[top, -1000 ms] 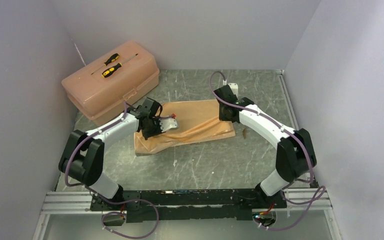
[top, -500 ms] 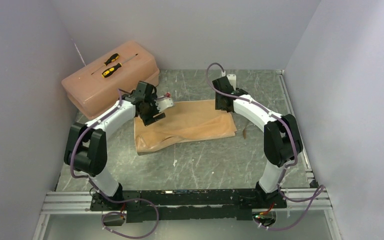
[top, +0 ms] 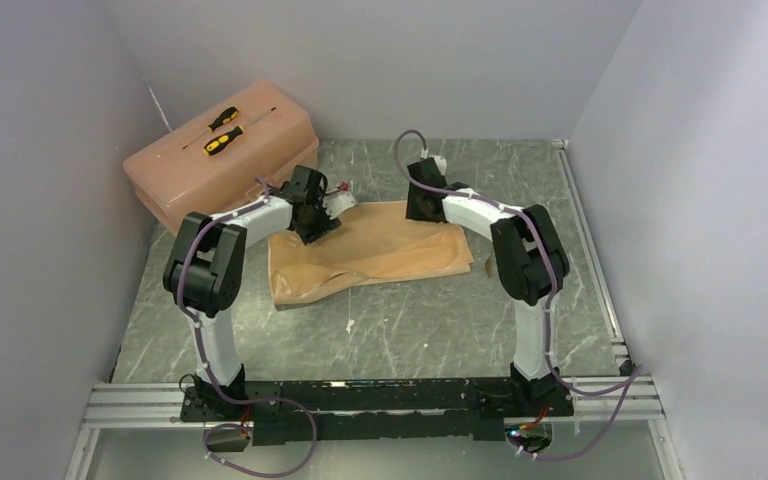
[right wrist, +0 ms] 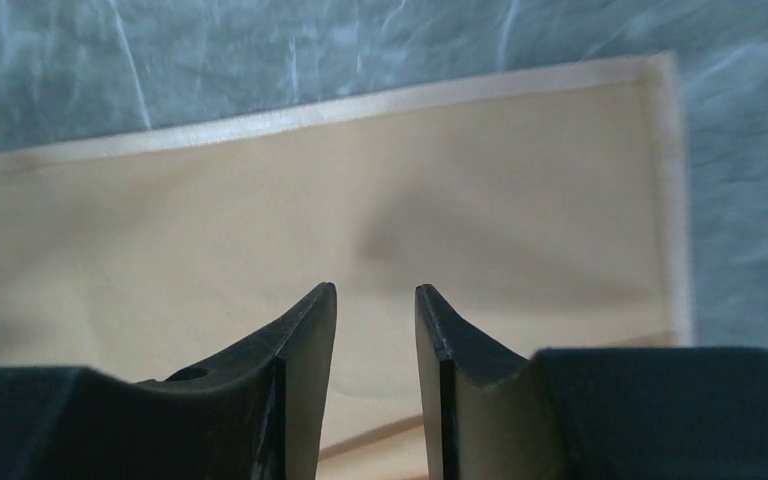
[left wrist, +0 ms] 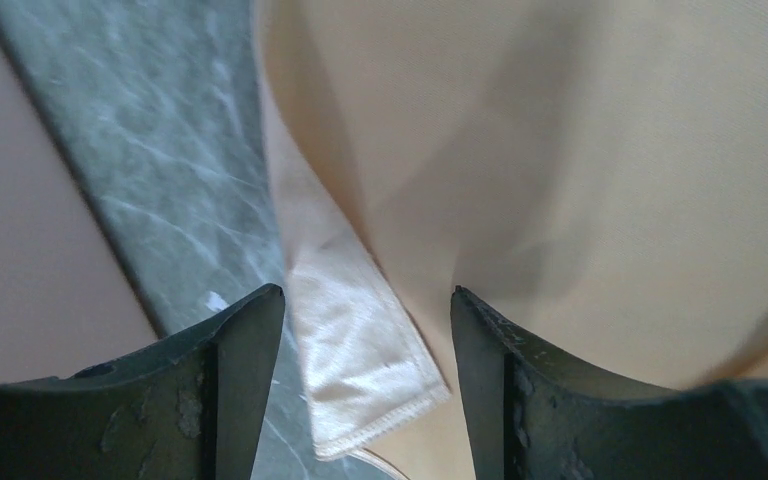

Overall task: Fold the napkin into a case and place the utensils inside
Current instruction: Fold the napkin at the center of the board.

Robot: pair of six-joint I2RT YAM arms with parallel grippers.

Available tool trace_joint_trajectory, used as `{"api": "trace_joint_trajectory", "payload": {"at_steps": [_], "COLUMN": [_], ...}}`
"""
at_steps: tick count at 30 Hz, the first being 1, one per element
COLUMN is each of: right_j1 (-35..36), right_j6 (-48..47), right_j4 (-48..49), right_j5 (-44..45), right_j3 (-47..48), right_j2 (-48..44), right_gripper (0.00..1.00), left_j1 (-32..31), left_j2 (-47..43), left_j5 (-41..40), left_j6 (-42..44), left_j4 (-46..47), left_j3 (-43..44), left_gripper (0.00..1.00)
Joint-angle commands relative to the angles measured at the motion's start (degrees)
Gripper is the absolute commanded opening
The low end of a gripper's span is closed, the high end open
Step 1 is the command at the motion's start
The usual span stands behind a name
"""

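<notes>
Tabletop [top: 410, 320]: grey-green marbled surface with pale walls on three sides.

Napkin [top: 370, 250]: one, peach-tan satin. It lies flat at frame centre, doubled over, with a raised crease running across its lower-left part.

Toolbox [top: 222, 165]: one, pink plastic, upper left of frame and near the napkin's upper-left corner. The left wrist view shows a strip of bare tabletop between the two, so they are close but not touching.

Screwdrivers: two, yellow and black, both lying on the toolbox lid. The shorter one [top: 228, 117] sits above the longer one [top: 216, 145].

Arms: two, white and black, each trailing a purple cable.

Left pincer [left wrist: 366, 292]: down over the napkin's upper-left corner, in the gap between cloth and toolbox. The jaws stand well apart and nothing is gripped. A pale hemmed corner of the cloth shows between the fingers.

Right pincer [right wrist: 375, 289]: low over the napkin just inside its upper edge, right of centre in the overhead view. The jaws are parted by only a narrow gap, with nothing caught between them. The cloth's hemmed corner is at the upper right of that wrist view.

The right arm's elbow hangs over the tabletop just right of the napkin and hides that patch.
</notes>
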Motion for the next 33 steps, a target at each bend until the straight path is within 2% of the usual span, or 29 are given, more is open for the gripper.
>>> {"api": "trace_joint_trajectory", "payload": {"at_steps": [1,7,11,19,28,33], "right_j1": [0.9,0.8,0.7,-0.3,-0.9,-0.9], "right_j6": [3.7,6.3,6.7,6.8,7.1,6.8], "right_j4": [5.8,6.7,6.9,8.0,9.0,8.9], "right_j5": [-4.3,-4.3,-2.9,-1.2,-1.6,-2.0], "right_j3": [-0.8,-5.4,-8.4,-12.9,-14.0,-13.5], "right_j2": [1.7,3.6,3.7,3.2,3.5,3.8], "right_gripper": [0.37,0.29,0.28,0.25,0.25,0.25], "left_j1": [-0.6,-1.9,-2.5,-2.6,-2.7,-2.8], "left_j2": [-0.4,0.5,2.1,3.4,1.5,0.0], "left_j5": [-5.7,-7.6,-8.1,-12.2,-17.2,-16.7], "left_j6": [2.0,7.0,9.7,21.0,33.7,36.2], "left_j4": [12.2,17.8,18.8,28.5,38.1,39.4], "left_j3": [-1.5,-3.5,-3.9,-5.8,-8.1,-8.4], "left_gripper": [0.66,0.68,0.68,0.69,0.69,0.69]}}
